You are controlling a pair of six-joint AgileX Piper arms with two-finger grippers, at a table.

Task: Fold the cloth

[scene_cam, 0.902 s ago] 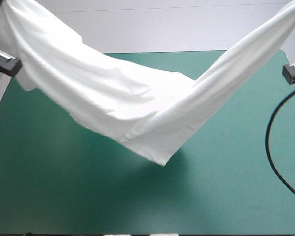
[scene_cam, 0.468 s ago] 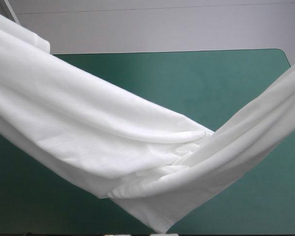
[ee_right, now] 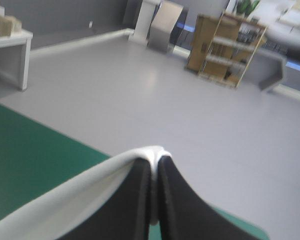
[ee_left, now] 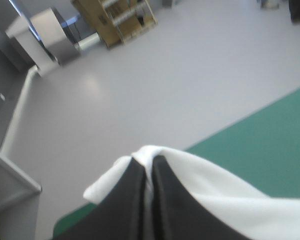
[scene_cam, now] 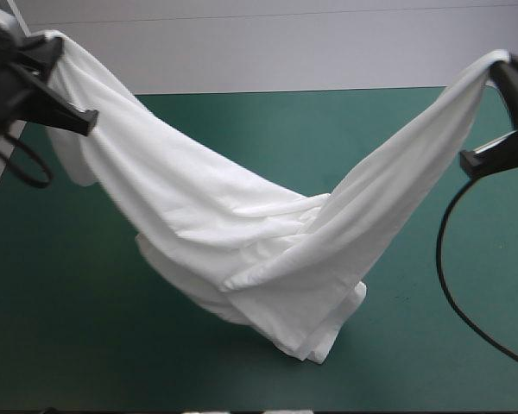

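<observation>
The left fingers (ee_left: 140, 176) at 10 o'clock and the right fingers (ee_right: 142, 174) at 2 o'clock are each pinched shut on an end of the T-shirt (scene_cam: 242, 233). They are raised so it sags in a V, probably to spread it. Its low fold seems to rest on the teal-green counter (scene_cam: 86, 345) near 6 o'clock. Grey floor (scene_cam: 285, 52) lies beyond.

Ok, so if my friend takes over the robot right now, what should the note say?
Left gripper: shut on the T-shirt, raised at the left side of the table.
Right gripper: shut on the T-shirt, raised at the right side.
T-shirt: hangs between them in a deep sag; its lowest folds seem to bunch on the teal-green table.
Done: lifted by two ends.
Left: lay it flat, then fold; no neat fold shows yet.
</observation>
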